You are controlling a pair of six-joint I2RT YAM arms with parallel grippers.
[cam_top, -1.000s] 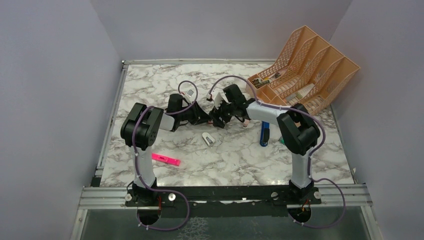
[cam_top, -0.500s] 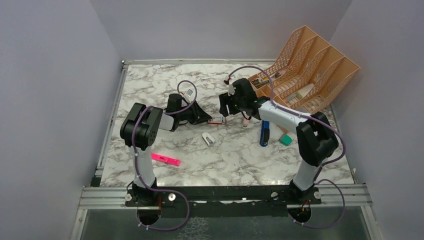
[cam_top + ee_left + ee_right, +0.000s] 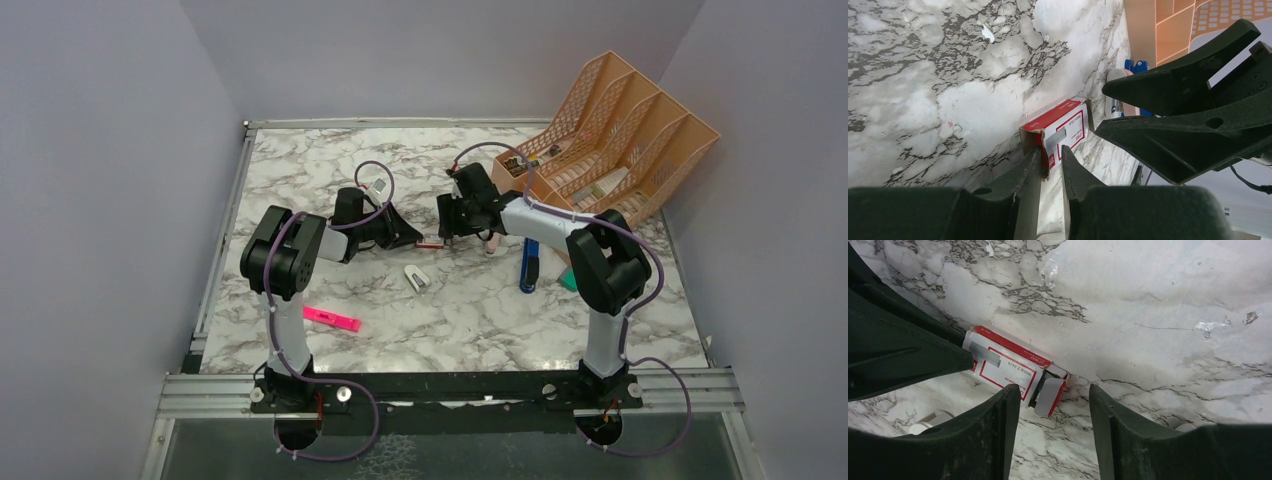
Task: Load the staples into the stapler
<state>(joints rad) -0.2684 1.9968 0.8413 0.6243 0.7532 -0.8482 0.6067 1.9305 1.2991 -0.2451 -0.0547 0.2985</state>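
The red-and-white staple box (image 3: 430, 243) lies on the marble table between the two grippers. My left gripper (image 3: 415, 240) is shut on the box's left end flap (image 3: 1048, 155) and holds the box (image 3: 1063, 127) low on the table. My right gripper (image 3: 447, 228) is open just above the box's right end. In the right wrist view the gripper (image 3: 1053, 390) straddles the box's open flap (image 3: 1050, 396), and the box (image 3: 1005, 365) lies ahead. The staples are hidden inside the box. A blue-and-black stapler (image 3: 528, 266) lies to the right.
An orange file rack (image 3: 620, 130) stands at the back right. A pink highlighter (image 3: 332, 319) lies front left. A small white object (image 3: 416, 277) lies just in front of the box. A pink-and-white item (image 3: 490, 243) and a green item (image 3: 572, 280) lie near the stapler.
My right gripper pulled back and up from the box, then came down close to its right end again. The left gripper and the box have stayed in place.
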